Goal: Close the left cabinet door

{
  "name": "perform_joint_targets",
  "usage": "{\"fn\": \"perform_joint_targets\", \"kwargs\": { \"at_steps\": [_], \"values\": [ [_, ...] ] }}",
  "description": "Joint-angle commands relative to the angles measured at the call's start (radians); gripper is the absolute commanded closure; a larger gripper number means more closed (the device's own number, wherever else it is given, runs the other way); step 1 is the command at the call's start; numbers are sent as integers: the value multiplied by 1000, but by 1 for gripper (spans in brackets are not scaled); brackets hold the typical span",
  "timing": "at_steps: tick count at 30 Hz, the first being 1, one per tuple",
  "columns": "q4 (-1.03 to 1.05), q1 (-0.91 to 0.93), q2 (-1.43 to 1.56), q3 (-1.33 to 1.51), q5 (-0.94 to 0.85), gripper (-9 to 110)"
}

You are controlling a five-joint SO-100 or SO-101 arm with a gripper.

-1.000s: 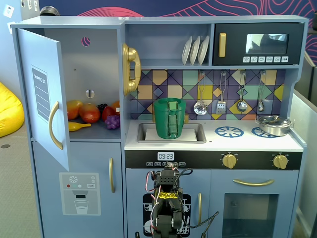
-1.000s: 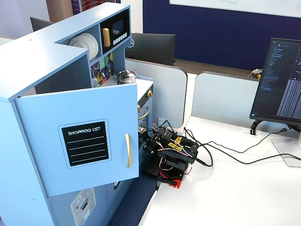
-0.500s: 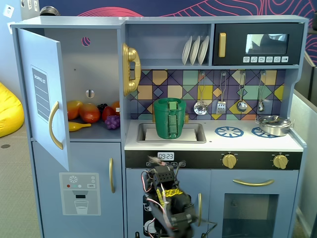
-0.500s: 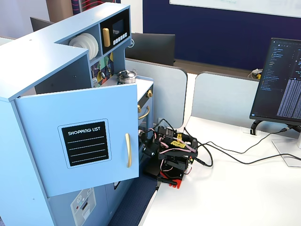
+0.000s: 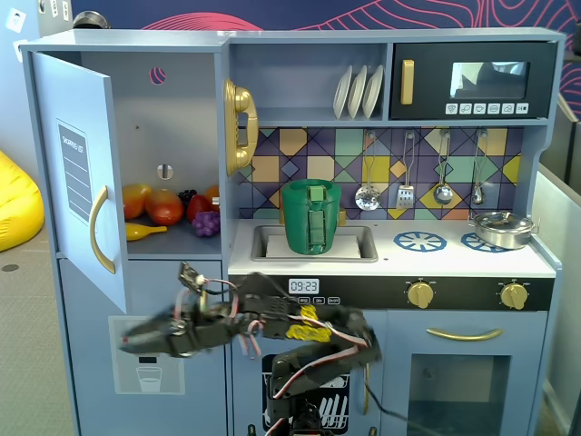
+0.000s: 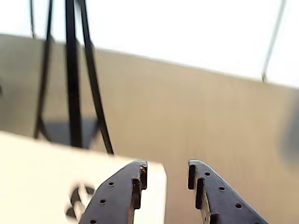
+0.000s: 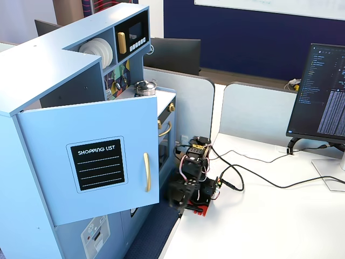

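1. Swung out from its folded pose in front of the dishwasher door, the arm (image 5: 272, 331) now reaches toward the left of a fixed view, blurred, across the lower fridge front.
2. Toy kitchen (image 5: 390, 272): it stands unchanged, with a green basket (image 5: 310, 216) in the sink and toy fruit (image 5: 168, 207) on the open fridge shelf.
3. Left cabinet door (image 5: 86, 173) is wide open, hinged at the left edge and angled toward the camera; another fixed view shows its chalkboard panel (image 7: 98, 163) and gold handle (image 7: 146, 171).
4. Counter (image 7: 259, 216): white, carrying the arm's base and cables beside the kitchen.
5. Fingers (image 6: 135, 186) are narrowly apart in the wrist view and hold nothing; the gripper (image 5: 136, 338) sits below the open door, not touching it.
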Motion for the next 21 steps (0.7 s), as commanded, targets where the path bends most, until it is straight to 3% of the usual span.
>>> {"fn": "perform_joint_targets", "kwargs": {
  "at_steps": [1,10,21],
  "values": [
    [-262,-74,-284,-212,-55,102],
    [-368,-40,-689,-577,-135,102],
    [-368,83,-764,-653,-198,102]
  ]
}}
